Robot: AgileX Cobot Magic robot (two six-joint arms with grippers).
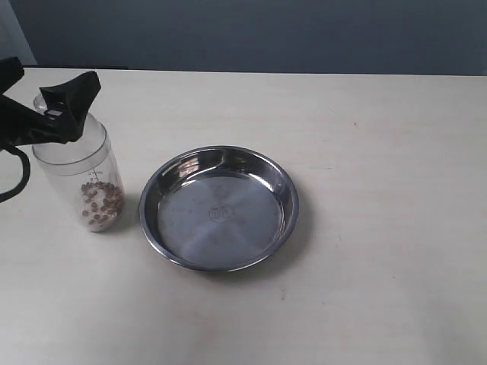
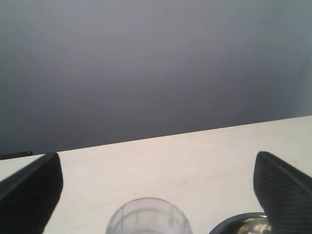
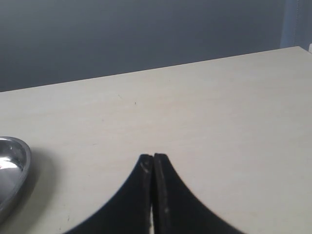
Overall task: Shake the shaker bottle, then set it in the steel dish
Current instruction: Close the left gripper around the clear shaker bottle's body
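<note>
Left gripper (image 2: 157,168), jaws spread wide, straddles the top of the shaker bottle (image 1: 80,171) at the left of the exterior frame, not clamping it. Bottle: clear, smooth plastic cylinder, long axis upright, brown beans (image 1: 101,204) pooled at its base, standing on the pale matte table (image 1: 380,289). Steel dish (image 1: 293,198), round, shallow and mirror-bright, lies empty just to its right. Right gripper (image 3: 153,161), jaws pressed together, is judged the farther.

A pale cream table (image 1: 380,152) is taking up pretty much the whole scene, its matte top catching soft, even light. Behind the far edge a plain dark blue-grey wall (image 1: 266,30) is running straight across, with a lighter strip (image 1: 11,42) showing at the left corner.
</note>
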